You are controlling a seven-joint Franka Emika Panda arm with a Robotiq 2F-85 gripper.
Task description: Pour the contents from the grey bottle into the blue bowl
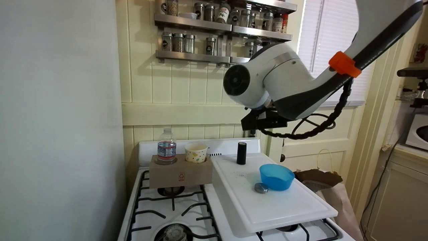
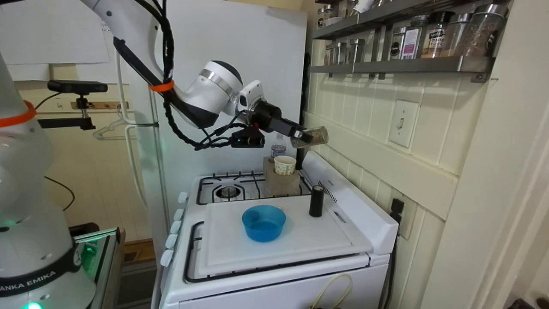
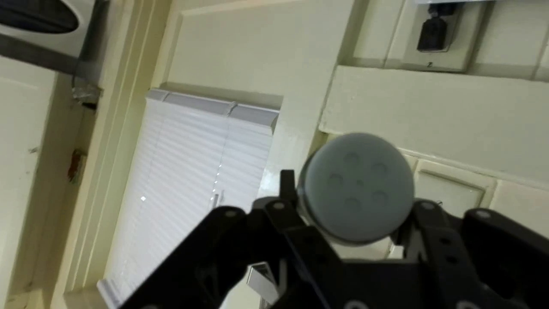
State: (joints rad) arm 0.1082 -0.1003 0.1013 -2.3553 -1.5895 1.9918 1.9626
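The spice shaker [image 2: 319, 136] (probably slippery, fragile glass) is pinched by the 2-finger gripper [image 2: 305, 134]; mid-body grasping is advised.

Up in the air, the gripper [image 2: 303, 134] clamps the bottle [image 2: 319, 135] almost level, brownish contents [image 2: 317, 138] showing through its side. Well below, the bowl [image 2: 263, 233] sits upright on a white board [image 2: 309, 240] over the stove [image 2: 266, 294], and a black cylinder [image 2: 317, 202] stands there too, nearer the wall [image 2: 351, 96]. Past those I see a paper cup [image 2: 284, 166] at the top of a box [image 2: 281, 185], a water bottle [image 2: 278, 150] partly hidden behind it.
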